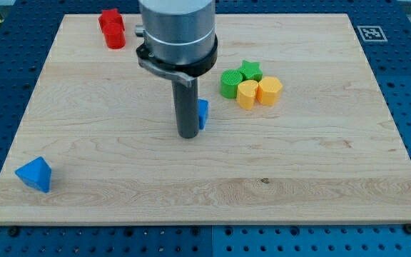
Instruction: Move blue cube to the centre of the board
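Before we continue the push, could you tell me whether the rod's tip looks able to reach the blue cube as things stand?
Probably yes: my tip already sits right beside the blue cube, on its left in the view, with nothing between them. The rod hides most of the cube.

My arm hangs from the view's top, its dark rod upright, my tip [188, 135] on the board.

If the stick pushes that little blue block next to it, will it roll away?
Probably not: the blue cube has flat faces, so it should slide on the smooth wooden board. It looks small and light. My tip sits against its left side, so it may twist.
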You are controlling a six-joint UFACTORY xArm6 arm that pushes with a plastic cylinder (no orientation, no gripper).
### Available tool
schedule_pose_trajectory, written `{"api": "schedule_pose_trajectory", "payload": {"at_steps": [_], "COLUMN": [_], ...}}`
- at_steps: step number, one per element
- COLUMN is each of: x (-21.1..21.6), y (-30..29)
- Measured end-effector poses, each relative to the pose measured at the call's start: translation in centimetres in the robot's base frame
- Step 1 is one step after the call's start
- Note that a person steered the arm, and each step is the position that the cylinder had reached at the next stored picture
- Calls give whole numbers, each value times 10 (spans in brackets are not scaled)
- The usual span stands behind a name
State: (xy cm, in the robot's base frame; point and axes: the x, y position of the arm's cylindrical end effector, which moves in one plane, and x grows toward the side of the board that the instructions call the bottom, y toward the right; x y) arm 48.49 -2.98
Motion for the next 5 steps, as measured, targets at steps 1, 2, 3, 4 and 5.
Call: {"api": "schedule_pose_trajectory", "payload": {"at_steps": [1,2,3,4,5], "x": [-5,-25,-36,-38,-41], "y": [2,2,2,2,-10]}}
